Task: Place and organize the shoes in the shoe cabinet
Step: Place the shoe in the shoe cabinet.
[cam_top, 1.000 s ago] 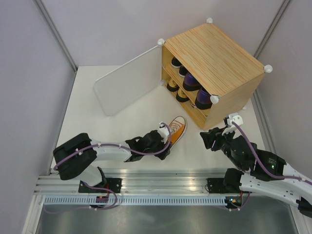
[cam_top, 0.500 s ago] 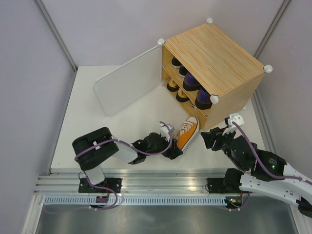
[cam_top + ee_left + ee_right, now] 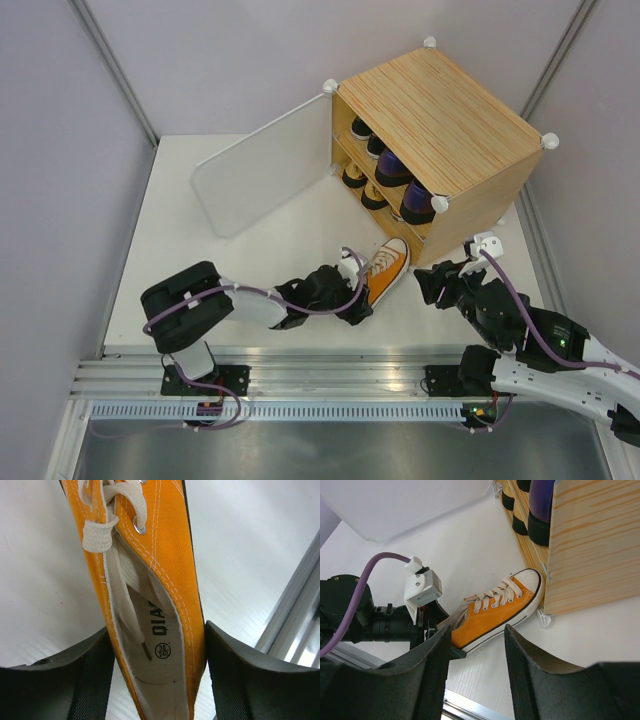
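- Orange canvas sneaker [image 3: 385, 272] is resting on the white surface [image 3: 250, 260], toe beside the striped-grain wooden cabinet [image 3: 450, 120].
- We are clamping our left fingers [image 3: 245, 685] on its heel.
- Our right fingers [image 3: 432, 680] are hanging apart.

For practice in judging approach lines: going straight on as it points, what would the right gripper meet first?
Most likely the cabinet's open white door, beyond and above the orange sneaker; depth is uncertain.

Left arm [image 3: 250, 305] and right arm [image 3: 540, 375]: black joints and jaws, white shells, purple cables [image 3: 390, 555], a small white box [image 3: 422, 591] at each wrist.
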`<state>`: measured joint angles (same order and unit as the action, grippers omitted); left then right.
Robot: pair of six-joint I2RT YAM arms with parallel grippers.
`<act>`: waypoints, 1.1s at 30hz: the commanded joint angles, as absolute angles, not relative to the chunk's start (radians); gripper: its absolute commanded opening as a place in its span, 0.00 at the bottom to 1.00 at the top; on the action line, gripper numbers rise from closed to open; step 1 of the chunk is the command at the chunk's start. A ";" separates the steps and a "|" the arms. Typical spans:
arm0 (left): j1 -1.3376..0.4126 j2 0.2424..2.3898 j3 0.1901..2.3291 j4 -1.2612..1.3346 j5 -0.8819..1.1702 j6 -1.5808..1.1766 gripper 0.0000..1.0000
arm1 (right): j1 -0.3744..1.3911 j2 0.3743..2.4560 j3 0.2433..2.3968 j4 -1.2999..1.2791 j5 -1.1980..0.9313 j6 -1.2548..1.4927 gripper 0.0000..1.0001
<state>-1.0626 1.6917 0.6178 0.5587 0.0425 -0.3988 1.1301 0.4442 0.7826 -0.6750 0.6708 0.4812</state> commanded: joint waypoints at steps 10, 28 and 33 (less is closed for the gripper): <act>-0.980 1.667 0.805 0.376 0.132 -0.083 0.02 | 1.129 0.442 0.822 -0.693 0.703 0.465 0.52; -0.850 1.753 0.963 0.233 0.360 0.129 0.02 | 1.129 0.442 0.824 -0.695 0.742 0.462 0.54; -0.831 1.778 1.008 0.229 0.368 0.120 0.02 | 1.129 0.442 0.836 -0.696 0.750 0.454 0.54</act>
